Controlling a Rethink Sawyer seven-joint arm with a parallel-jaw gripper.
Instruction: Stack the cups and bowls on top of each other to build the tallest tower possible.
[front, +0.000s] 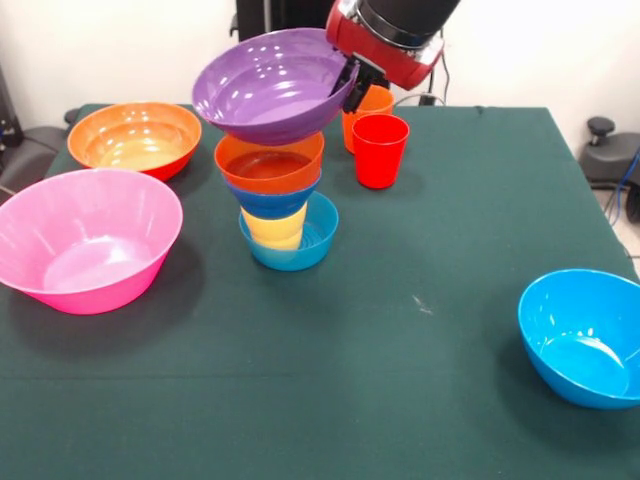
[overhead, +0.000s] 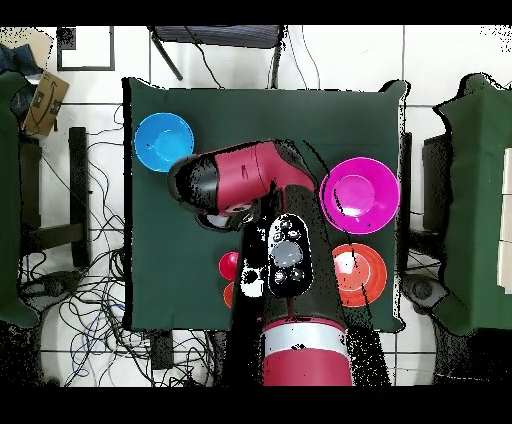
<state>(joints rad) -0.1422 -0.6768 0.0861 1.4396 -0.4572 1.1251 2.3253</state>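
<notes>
My gripper (front: 352, 85) is shut on the right rim of the purple bowl (front: 270, 88), which it holds tilted right over the tower. The bowl's underside is at the tower's top rim, and I cannot tell if they touch. The tower (front: 275, 205) has a small blue bowl (front: 308, 250) at the bottom, then a yellow cup (front: 272, 228), a second small blue bowl (front: 272, 200) and a small orange bowl (front: 268, 163). A red cup (front: 380, 150) and an orange cup (front: 374, 103) stand just behind and right of it. In the overhead view the arm (overhead: 250, 185) hides the tower and gripper.
A large pink bowl (front: 88, 238) sits at the front left, with a large orange bowl (front: 134, 138) behind it. A bright blue bowl (front: 582, 337) stands near the front right edge. Overhead, the blue bowl (overhead: 163, 142), pink bowl (overhead: 360, 192) and orange bowl (overhead: 358, 274) ring the arm.
</notes>
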